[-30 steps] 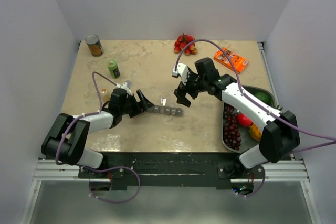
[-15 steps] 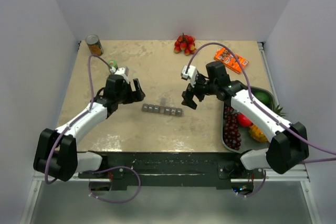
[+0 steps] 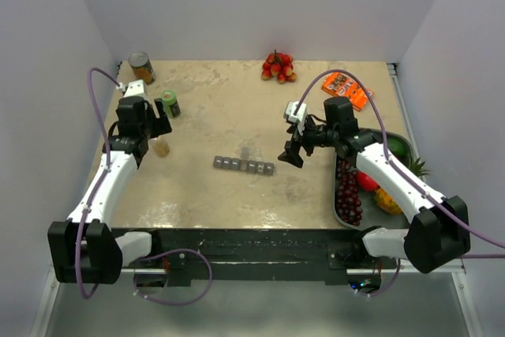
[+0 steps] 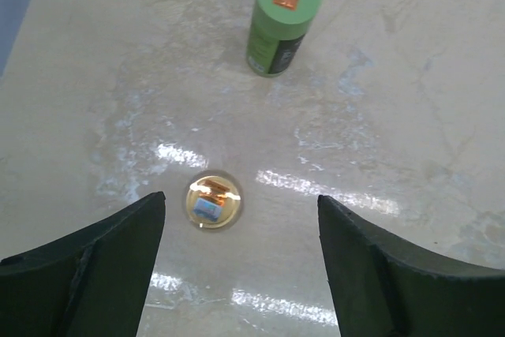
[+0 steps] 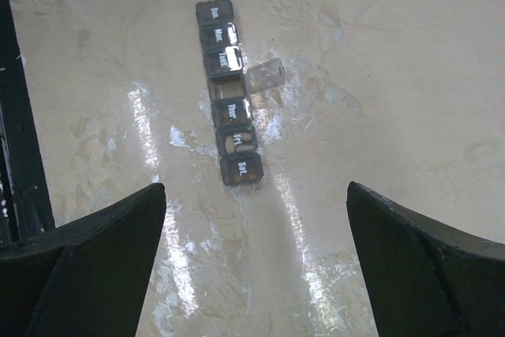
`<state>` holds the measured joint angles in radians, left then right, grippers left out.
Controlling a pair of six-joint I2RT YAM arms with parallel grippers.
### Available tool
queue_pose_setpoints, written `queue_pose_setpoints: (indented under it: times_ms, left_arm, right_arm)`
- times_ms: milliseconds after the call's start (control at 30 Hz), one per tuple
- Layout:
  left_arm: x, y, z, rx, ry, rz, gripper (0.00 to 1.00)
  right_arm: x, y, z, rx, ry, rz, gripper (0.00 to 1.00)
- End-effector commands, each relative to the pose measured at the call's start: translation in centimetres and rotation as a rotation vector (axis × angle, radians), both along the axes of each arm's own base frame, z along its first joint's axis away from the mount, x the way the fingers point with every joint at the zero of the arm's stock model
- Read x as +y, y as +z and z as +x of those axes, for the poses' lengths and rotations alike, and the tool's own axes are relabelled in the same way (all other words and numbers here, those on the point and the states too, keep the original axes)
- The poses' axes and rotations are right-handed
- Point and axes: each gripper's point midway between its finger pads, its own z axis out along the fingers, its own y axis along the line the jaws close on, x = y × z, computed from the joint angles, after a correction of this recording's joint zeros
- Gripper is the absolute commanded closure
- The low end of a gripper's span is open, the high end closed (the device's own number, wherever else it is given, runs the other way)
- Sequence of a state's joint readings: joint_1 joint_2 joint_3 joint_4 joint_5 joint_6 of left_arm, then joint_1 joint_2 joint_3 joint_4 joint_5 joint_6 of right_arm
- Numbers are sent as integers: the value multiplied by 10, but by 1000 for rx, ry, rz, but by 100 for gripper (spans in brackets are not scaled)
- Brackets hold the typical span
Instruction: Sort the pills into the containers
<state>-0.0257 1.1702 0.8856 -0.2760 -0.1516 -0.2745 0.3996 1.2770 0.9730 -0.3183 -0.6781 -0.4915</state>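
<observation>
Hovering over the beige marbled table (image 3: 221,116), the left gripper (image 4: 241,222) has its two dark fingers spread wide, pinching nothing. A small round amber pill jar (image 4: 213,201) stands upright in the gap, nearer the left finger and touching neither. A green cylindrical plastic bottle (image 4: 282,21) stands farther ahead, with bare tabletop between it and the jar, and a tin can (image 3: 141,68) stands beyond that. The right gripper (image 5: 256,191) is likewise spread and empty. The long, narrow grey plastic pill-organiser strip (image 5: 229,92) lies just ahead of its gap, running lengthwise away, slightly left of centre. One middle compartment's clear lid (image 5: 264,76) is flipped open to the right. Nothing lies between fingers and strip. A dark tray of fruit (image 3: 341,203) sits behind this gripper, beneath its arm.
</observation>
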Motion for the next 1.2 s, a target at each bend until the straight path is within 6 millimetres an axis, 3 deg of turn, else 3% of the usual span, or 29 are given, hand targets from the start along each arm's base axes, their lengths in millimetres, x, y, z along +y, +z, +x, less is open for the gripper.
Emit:
queue_pose_setpoints:
  times_ms: [0, 267, 467, 567, 600, 667, 700, 767, 800, 867, 933, 1033, 1167]
  left_arm:
    - [22, -17, 3, 80, 47, 92, 21]
    - [28, -60, 15, 210, 57, 122, 36]
    - [27, -67, 19, 228, 50, 124, 40]
    - [27, -68, 19, 228, 46, 124, 48]
    - [27, -67, 19, 228, 45, 125, 59]
    - [27, -67, 18, 228, 47, 125, 68]
    - [26, -67, 17, 229, 41, 121, 79]
    - [22, -63, 16, 223, 22, 108, 90]
    - [15, -61, 16, 214, -2, 80, 99]
    - [1, -48, 13, 175, -46, 45, 100]
    - [-29, -42, 7, 146, -154, -37, 100]
    - [-89, -14, -9, 73, -372, -170, 100]
    - [-186, 27, -47, -43, -710, -373, 100]
  right_arm:
    - [8, 0, -3, 2, 81, 13, 1]
    - [9, -1, -7, 11, 99, 22, 1]
    - [10, -5, -8, 25, 103, 19, 1]
    - [10, -6, -7, 28, 100, 17, 1]
    - [10, -7, -7, 28, 102, 17, 1]
    - [10, -9, -7, 32, 102, 15, 1]
    - [10, -9, -8, 32, 103, 15, 1]
    - [10, -9, -10, 28, 119, 14, 1]
    - [10, -7, -11, 25, 128, 18, 1]
    - [11, -9, -17, 17, 159, 20, 1]
    - [13, -12, -28, 32, 209, 37, 1]
    - [18, -12, -41, 33, 285, 64, 1]
    - [29, -8, -60, 49, 379, 121, 1]
